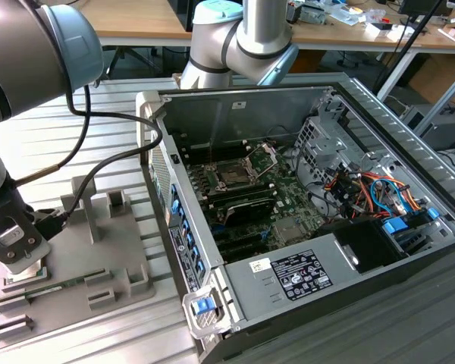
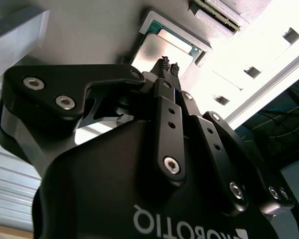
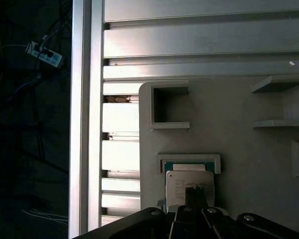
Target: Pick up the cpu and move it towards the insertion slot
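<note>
The cpu is a silvery square chip lying flat in a shallow nest on the grey holder plate, at the exterior view's left. My gripper hangs right over it. Both wrist views show the cpu just beyond the fingertips. The gripper is shut, its two tips pressed together over the chip's top face with nothing between them. The insertion slot is the square dark socket with its metal bracket raised, inside the open computer case.
A green memory stick lies in the holder plate beside the cpu nest. Upright posts rise from the plate. The case wall stands between the plate and the motherboard. Black cables trail from the arm.
</note>
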{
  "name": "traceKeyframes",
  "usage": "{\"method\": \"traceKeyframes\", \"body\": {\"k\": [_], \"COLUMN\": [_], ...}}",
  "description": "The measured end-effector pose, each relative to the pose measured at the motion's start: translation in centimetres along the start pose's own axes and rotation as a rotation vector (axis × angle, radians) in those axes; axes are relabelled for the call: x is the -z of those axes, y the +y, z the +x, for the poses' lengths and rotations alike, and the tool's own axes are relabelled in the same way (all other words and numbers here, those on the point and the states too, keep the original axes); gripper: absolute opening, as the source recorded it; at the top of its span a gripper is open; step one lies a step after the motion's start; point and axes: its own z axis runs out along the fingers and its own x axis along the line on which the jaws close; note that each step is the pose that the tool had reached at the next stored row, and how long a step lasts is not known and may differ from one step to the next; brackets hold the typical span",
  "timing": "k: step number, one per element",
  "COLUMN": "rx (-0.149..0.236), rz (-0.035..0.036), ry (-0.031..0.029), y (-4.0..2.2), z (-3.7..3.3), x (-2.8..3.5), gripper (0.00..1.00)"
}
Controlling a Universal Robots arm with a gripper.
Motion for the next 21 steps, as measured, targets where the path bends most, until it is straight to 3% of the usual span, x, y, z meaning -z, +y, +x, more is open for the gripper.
{"method": "traceKeyframes", "body": {"k": [7, 9, 10, 15, 21], "rx": [0.0, 0.0, 0.0, 0.0, 0.0], "rz": [0.0, 0.0, 0.0, 0.0, 0.0], "ry": [0.0, 0.0, -0.0001, 0.0001, -0.0001], "y": [0.0, 0.0, 0.0, 0.0, 0.0], "z": [0.0, 0.0, 0.0, 0.0, 0.0], "x": [-0.02, -0.03, -0.03, -0.04, -0.05], "gripper": [0.11, 0.23, 0.36, 0.6, 0.6]}}
